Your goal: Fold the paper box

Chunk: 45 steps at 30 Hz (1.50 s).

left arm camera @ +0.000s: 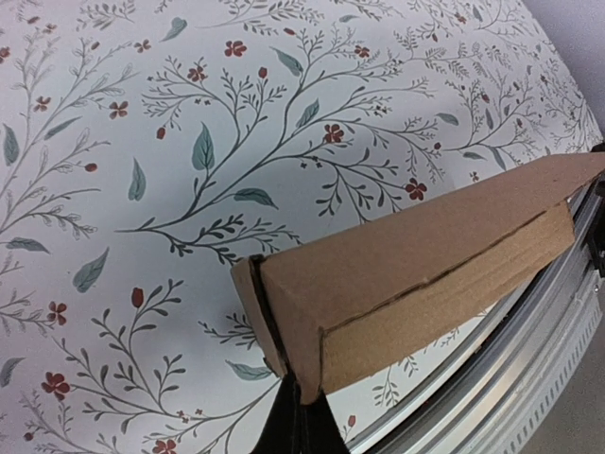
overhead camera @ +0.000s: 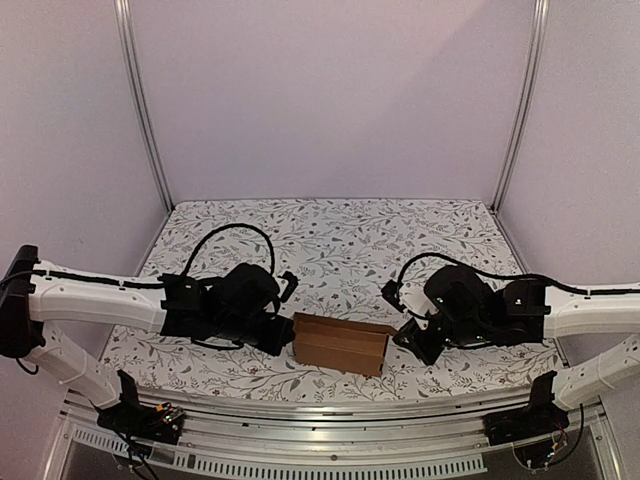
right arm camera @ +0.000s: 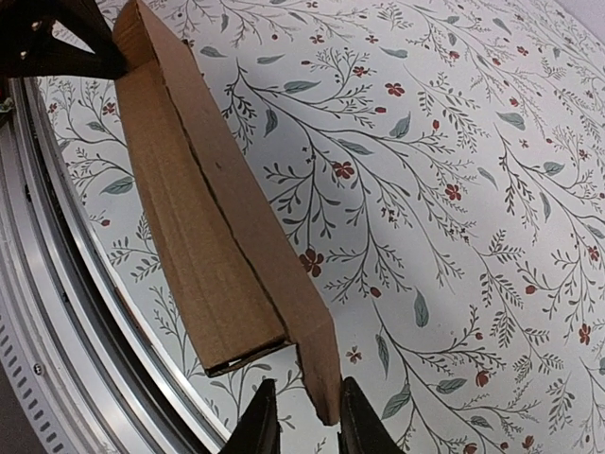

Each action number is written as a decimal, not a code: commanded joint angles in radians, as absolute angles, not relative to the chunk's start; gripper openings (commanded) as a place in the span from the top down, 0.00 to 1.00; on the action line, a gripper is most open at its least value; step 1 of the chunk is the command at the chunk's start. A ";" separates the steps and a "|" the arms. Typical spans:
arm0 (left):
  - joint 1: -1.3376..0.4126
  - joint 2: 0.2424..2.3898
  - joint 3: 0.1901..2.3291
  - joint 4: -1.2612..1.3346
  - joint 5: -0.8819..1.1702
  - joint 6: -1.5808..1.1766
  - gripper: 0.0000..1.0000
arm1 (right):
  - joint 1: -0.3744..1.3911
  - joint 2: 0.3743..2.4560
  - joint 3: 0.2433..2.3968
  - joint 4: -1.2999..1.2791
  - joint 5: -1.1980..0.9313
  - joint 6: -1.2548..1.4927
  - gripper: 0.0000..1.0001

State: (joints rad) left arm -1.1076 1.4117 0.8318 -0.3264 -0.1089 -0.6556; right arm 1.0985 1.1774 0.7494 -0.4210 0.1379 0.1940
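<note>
The paper box is a brown cardboard carton lying lengthwise near the front edge of the floral mat, between my two grippers. My left gripper is at its left end. In the left wrist view the box fills the right side, and the left gripper is shut, its tips against the carton's lower near corner. My right gripper is at the right end. In the right wrist view the box has an open end flap that sticks out between the open fingers of the right gripper.
A metal rail runs along the table's front edge just in front of the box; it also shows in the left wrist view and the right wrist view. The floral mat stretches back to the white walls. The left gripper's black body shows at the box's far end.
</note>
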 commanded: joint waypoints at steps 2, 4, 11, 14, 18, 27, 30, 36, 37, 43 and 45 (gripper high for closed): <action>-1.131 1.456 0.812 -0.414 -0.072 -0.651 1.00 | 1.095 1.196 0.782 -0.455 0.132 0.195 0.85; -1.131 1.455 0.812 -0.414 -0.072 -0.651 1.00 | 1.096 1.198 0.782 -0.457 0.131 0.199 0.88; -1.131 1.453 0.813 -0.413 -0.071 -0.652 1.00 | 1.098 1.211 0.794 -0.457 0.121 0.218 1.00; -1.131 1.450 0.815 -0.417 -0.075 -0.653 1.00 | 1.097 1.220 0.807 -0.449 0.120 0.243 1.00; -1.132 1.449 0.817 -0.420 -0.075 -0.658 1.00 | 1.097 1.238 0.834 -0.442 0.101 0.295 1.00; -1.135 1.461 0.830 -0.422 -0.078 -0.657 1.00 | 1.098 1.277 0.860 -0.391 0.018 0.439 1.00; -1.135 1.465 0.833 -0.425 -0.081 -0.657 1.00 | 1.098 1.274 0.861 -0.381 0.011 0.478 1.00; -1.137 1.471 0.836 -0.426 -0.085 -0.655 1.00 | 1.098 1.271 0.861 -0.361 0.011 0.562 1.00; -1.137 1.471 0.836 -0.426 -0.087 -0.656 1.00 | 1.097 1.272 0.861 -0.359 0.012 0.575 1.00; -1.138 1.473 0.836 -0.426 -0.087 -0.654 1.00 | 1.098 1.275 0.861 -0.358 0.046 0.648 1.00; -1.138 1.474 0.836 -0.426 -0.088 -0.652 1.00 | 1.098 1.275 0.861 -0.356 0.058 0.666 1.00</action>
State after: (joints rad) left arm -1.1110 1.4261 0.8520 -0.3492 -0.1143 -0.6559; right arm 1.0966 1.2652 0.8314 -0.4156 0.0521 0.5991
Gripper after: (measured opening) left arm 0.005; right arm 0.004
